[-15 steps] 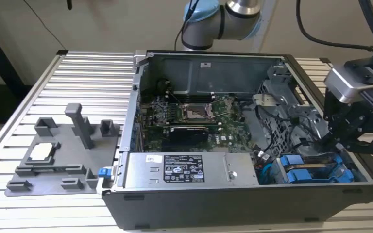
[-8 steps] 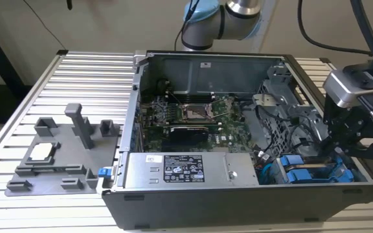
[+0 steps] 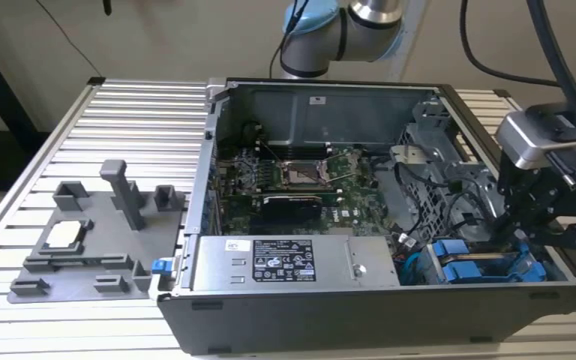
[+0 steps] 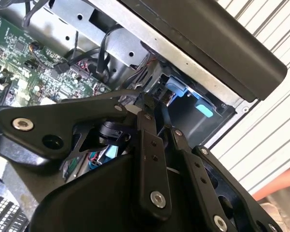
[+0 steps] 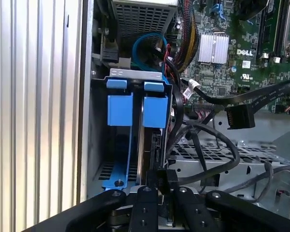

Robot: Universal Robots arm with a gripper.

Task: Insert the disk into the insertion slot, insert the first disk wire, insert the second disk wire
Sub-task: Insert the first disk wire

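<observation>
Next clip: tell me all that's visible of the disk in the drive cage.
The disk stands on edge in a bay of the grey sheet-metal drive cage: a dark body with a thin silvery edge, framed by a bright blue plastic carrier with a tab at the end away from the hand. A second blue carrier sits alongside. The hand is at its nearer end; whether it touches cannot be told.

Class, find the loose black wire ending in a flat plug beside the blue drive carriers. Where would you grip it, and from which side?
Grip the flat black plug itself, probably coming from the open side of the case and pinching across the plug's narrow edges, since its broad face is turned that way. The plug is the rigid part; the wire behind it looks limp.
</observation>
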